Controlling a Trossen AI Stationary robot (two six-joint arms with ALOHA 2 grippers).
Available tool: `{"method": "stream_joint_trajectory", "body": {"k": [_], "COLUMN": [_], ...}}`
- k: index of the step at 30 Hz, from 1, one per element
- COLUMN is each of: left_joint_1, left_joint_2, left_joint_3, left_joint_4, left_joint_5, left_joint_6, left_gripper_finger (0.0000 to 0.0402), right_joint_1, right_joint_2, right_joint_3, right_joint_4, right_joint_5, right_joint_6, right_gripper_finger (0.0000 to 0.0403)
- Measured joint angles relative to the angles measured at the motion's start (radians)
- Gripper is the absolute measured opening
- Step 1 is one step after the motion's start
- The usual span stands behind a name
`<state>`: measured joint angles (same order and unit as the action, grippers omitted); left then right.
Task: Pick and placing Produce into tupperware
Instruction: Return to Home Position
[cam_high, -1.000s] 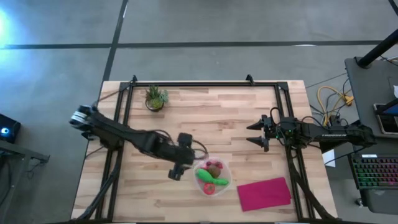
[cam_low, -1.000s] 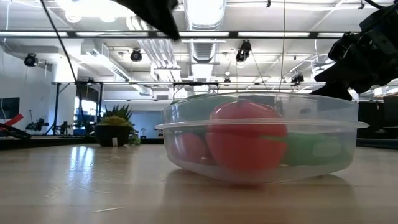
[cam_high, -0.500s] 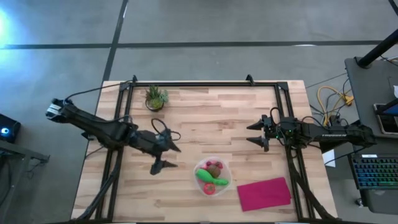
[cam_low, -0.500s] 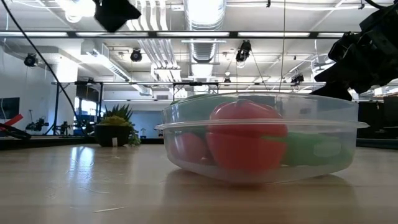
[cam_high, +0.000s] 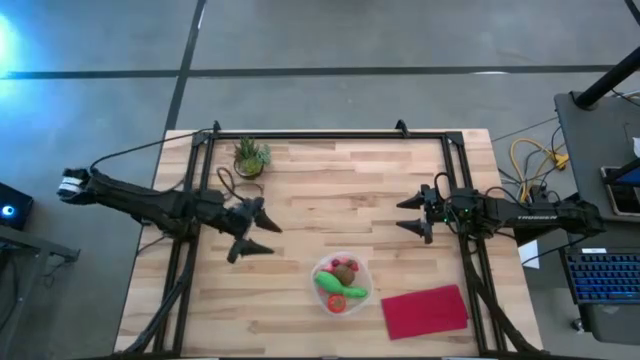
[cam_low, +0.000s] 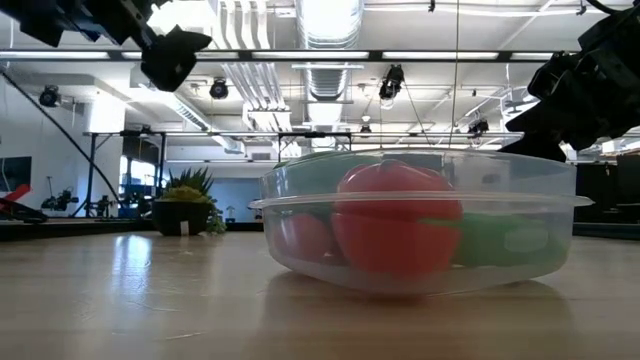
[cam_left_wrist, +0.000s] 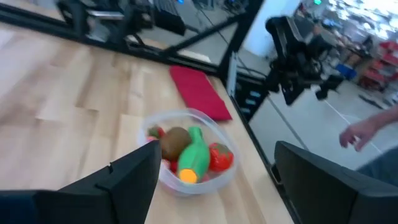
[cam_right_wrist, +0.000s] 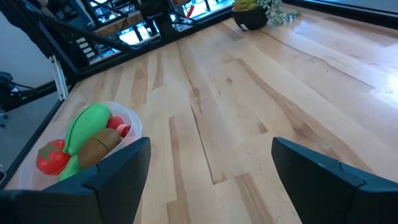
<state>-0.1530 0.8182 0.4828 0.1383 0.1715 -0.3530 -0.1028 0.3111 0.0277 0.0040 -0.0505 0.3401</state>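
Wooden table (cam_high: 330, 180). Left gripper (cam_high: 274, 239) raised over its left half, jaws apart; right gripper (cam_high: 402, 215) at the right side, jaws likewise apart. Tupperware (cam_high: 365, 271) beside the magenta cloth (cam_high: 425, 311), well apart from both, between neither pair. Produce (cam_high: 336, 287) inside it.

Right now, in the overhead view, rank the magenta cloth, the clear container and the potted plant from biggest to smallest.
1. magenta cloth, the largest footprint.
2. clear round container, somewhat smaller.
3. potted plant, smallest.
All sit on the table, so camera distance hardly skews this.
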Motion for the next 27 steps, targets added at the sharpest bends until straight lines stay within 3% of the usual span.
{"method": "stream_joint_trajectory", "body": {"k": [11, 17, 27], "left_joint_1": [0.077, 0.077, 0.077], "left_joint_2": [-0.308, -0.419, -0.709], "left_joint_3": [-0.010, -0.109, -0.267], "left_joint_4": [-0.236, -0.219, -0.204], "left_joint_5": [-0.095, -0.135, -0.158], "left_joint_6": [0.017, -0.030, -0.086], "left_gripper_finger": [0.0300, 0.0300, 0.0300], "right_joint_1": [0.000, 0.000, 0.000], "right_joint_2": [-0.001, -0.001, 0.000], "right_joint_3": [0.000, 0.000, 0.000], "right_joint_4": [0.000, 0.000, 0.000], "right_joint_5": [0.000, 0.000, 0.000], "right_joint_6": [0.000, 0.000, 0.000], "right_gripper_finger": [0.0327, 0.0327, 0.0327]}}
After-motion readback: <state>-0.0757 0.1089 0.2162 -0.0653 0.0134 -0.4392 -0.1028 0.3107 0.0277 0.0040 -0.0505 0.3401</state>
